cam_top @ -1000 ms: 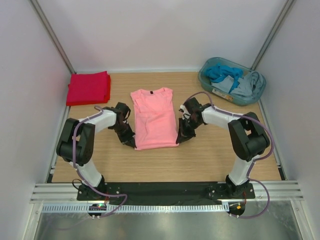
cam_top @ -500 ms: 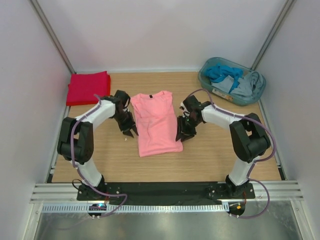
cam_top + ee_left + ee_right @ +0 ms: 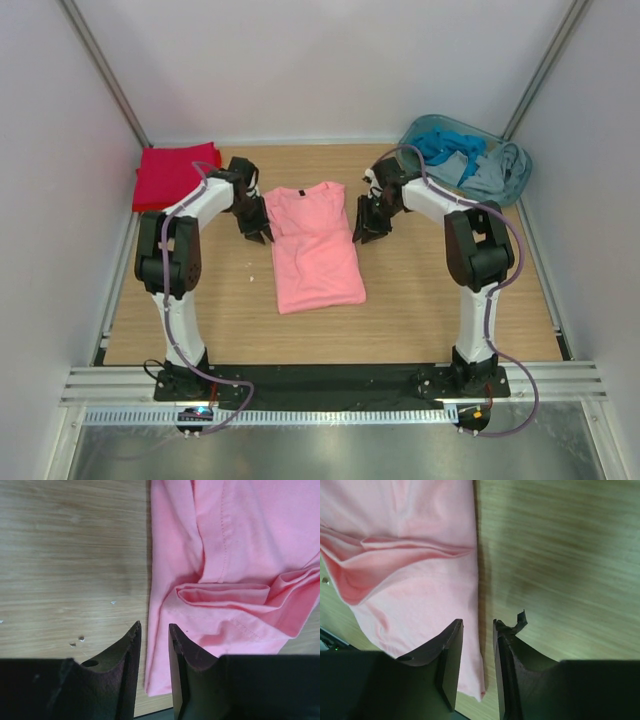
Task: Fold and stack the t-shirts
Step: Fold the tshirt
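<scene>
Our left end effector (image 3: 260, 234) and right end effector (image 3: 362, 232) moved up beside the pink t-shirt (image 3: 312, 250), jaws slightly apart, empty. It lies half-folded on the tabletop (image 3: 440, 300). Next we pinch both edges.

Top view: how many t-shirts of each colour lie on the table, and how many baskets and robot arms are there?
Salmon-pink t-shirt: 1
Red t-shirt, folded: 1
Teal basket, holding bunched clothes too jumbled to count: 1
Robot arms, left arm and right arm: 2
Total: 5
</scene>
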Tool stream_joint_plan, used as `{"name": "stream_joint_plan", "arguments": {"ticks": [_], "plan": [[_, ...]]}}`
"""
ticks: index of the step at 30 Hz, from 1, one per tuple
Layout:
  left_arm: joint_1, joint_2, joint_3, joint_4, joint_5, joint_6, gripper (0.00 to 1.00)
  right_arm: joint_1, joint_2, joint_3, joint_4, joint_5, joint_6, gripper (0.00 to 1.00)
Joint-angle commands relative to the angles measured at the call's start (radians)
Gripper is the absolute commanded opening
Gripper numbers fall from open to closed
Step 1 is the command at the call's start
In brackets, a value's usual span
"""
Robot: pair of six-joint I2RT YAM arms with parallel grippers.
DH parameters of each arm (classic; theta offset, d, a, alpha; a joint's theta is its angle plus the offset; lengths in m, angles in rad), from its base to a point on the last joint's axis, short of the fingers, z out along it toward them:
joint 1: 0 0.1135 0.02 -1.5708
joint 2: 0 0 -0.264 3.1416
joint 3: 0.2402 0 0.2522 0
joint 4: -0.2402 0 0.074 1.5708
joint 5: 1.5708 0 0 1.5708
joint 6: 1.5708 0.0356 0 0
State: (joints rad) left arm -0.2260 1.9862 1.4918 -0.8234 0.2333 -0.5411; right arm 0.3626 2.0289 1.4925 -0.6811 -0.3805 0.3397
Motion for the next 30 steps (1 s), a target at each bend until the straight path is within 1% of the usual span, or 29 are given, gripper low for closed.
{"name": "stream_joint_plan", "arguments": {"ticks": [1,3,11,17,21,23,24,25,26,27,28,30], "plan": [[0.005,0.006,0.025,0.069,0.075,0.076,0.3,-0.004,0.036,0.064,0.011,-0.041,-0.053,0.38],[0.004,0.017,0.024,0.082,0.084,0.073,0.31,-0.007,0.05,0.061,0.037,-0.06,-0.053,0.39],[0.004,0.049,0.008,0.122,0.11,0.073,0.31,-0.008,0.099,0.089,0.081,-0.109,-0.054,0.39],[0.004,0.06,-0.001,0.133,0.109,0.073,0.31,-0.008,0.123,0.117,0.072,-0.097,-0.061,0.37],[0.004,0.057,-0.016,0.148,0.121,0.066,0.31,-0.008,0.129,0.117,0.08,-0.093,-0.059,0.33],[0.004,0.056,-0.021,0.162,0.135,0.063,0.27,-0.01,0.129,0.117,0.083,-0.09,-0.057,0.26],[0.004,0.054,-0.022,0.164,0.139,0.056,0.23,-0.01,0.129,0.118,0.083,-0.084,-0.057,0.23],[0.004,0.054,-0.024,0.164,0.15,0.053,0.16,-0.011,0.129,0.118,0.083,-0.081,-0.057,0.15],[0.005,0.053,-0.024,0.165,0.15,0.047,0.11,-0.011,0.126,0.118,0.084,-0.08,-0.057,0.1],[0.005,0.045,-0.025,0.165,0.15,0.038,0.0,-0.011,0.125,0.118,0.084,-0.078,-0.059,0.06],[0.005,0.037,-0.028,0.164,0.146,0.032,0.0,-0.01,0.125,0.121,0.084,-0.078,-0.062,0.02],[0.005,0.022,-0.044,0.165,0.13,0.011,0.0,-0.014,0.125,0.123,0.08,-0.072,-0.061,0.01]]}}
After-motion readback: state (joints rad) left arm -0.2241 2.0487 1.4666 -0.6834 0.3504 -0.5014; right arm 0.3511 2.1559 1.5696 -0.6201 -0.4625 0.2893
